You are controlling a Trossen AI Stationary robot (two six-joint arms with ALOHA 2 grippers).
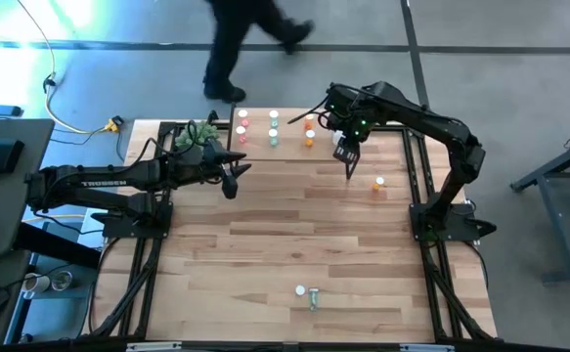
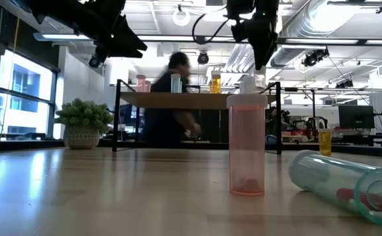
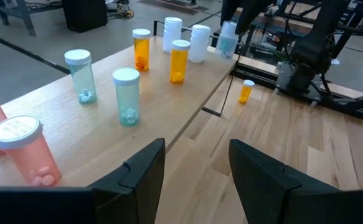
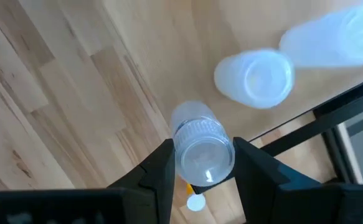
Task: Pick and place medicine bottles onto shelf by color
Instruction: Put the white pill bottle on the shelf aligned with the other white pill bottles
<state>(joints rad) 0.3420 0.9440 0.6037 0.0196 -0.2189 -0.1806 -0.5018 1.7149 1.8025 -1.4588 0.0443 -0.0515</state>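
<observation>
Right gripper (image 4: 201,163): up over the shelf's (image 1: 289,147) right end, jaws clenched on a clear bottle (image 4: 201,148) with its cap facing the wrist camera.
Left gripper (image 3: 197,165): hanging at the shelf's left end, jaws released, nothing between them.
Shelf: far side of the worktop (image 1: 294,230); pink, green, orange and white bottles standing in pairs, white at the right.
Orange bottle (image 1: 378,183): upright on the worktop, right of centre.
Near edge: pink bottle (image 2: 246,145) upright, green bottle (image 2: 344,181) lying just beside it.
Background: person (image 2: 171,105) passing behind the shelf.
</observation>
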